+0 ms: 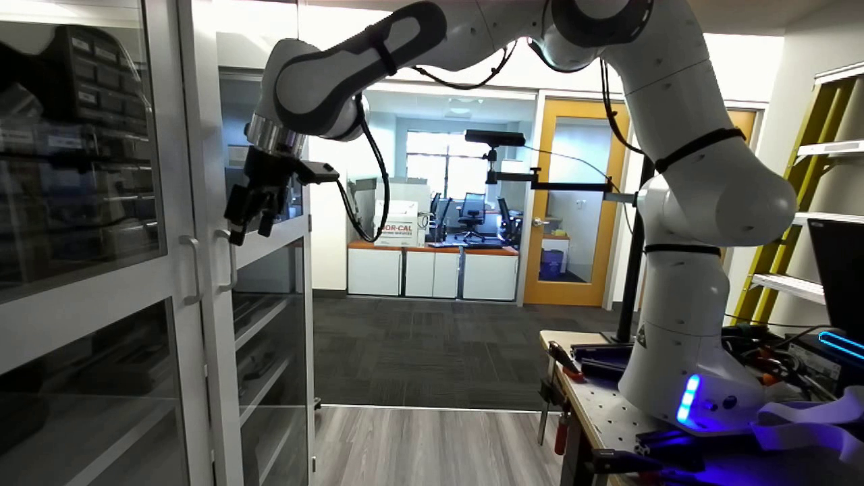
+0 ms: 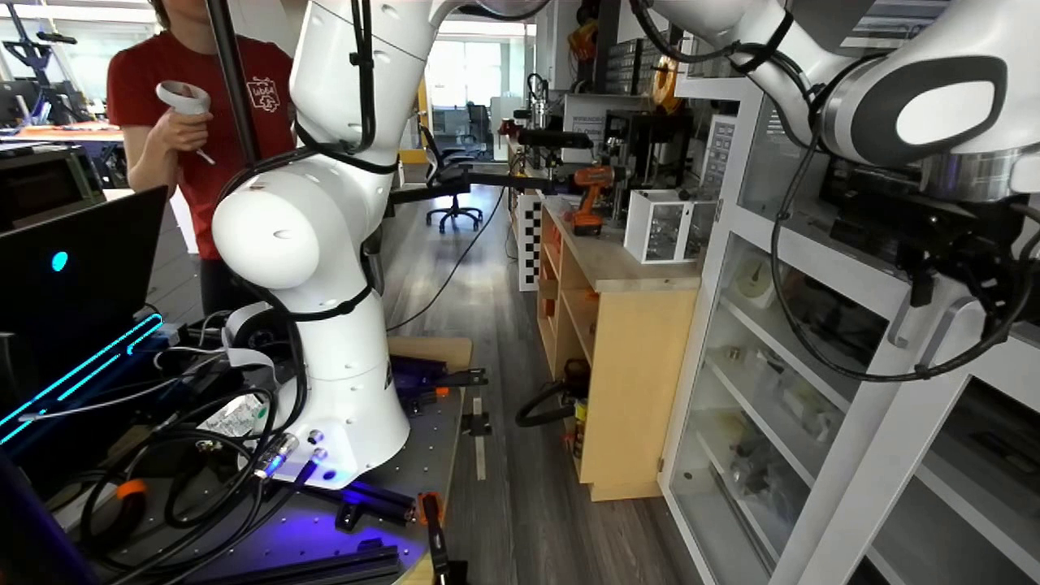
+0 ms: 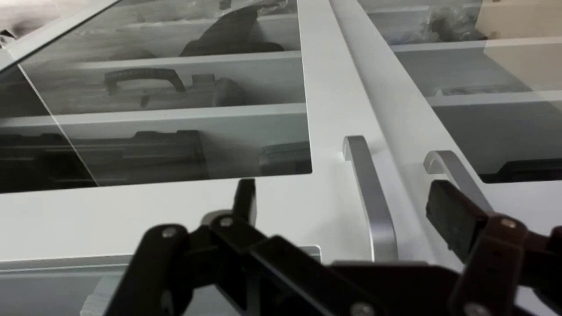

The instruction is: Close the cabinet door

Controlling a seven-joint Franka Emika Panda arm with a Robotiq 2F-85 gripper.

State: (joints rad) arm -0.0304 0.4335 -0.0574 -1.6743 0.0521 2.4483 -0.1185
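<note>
The cabinet has two white-framed glass doors side by side, a left door (image 1: 121, 290) and a right door (image 1: 273, 246). Their edges run close together; I cannot tell whether one is slightly ajar. Each has a grey bar handle by the seam, the left handle (image 1: 192, 270) and the right handle (image 1: 231, 270). My gripper (image 1: 251, 228) is black, open and empty, pointing down in front of the doors near the handle tops. In the wrist view the left handle (image 3: 375, 206) appears between the fingers (image 3: 349, 208). The right finger partly covers the right handle (image 3: 461, 177).
The arm's base stands on a worktable (image 1: 574, 385) with clamps and cables. A wooden bench (image 2: 642, 390) with an orange drill (image 2: 591, 199) adjoins the cabinet. A camera on a bracket (image 1: 496, 138) stands behind the arm. A person (image 2: 203, 122) stands behind the base.
</note>
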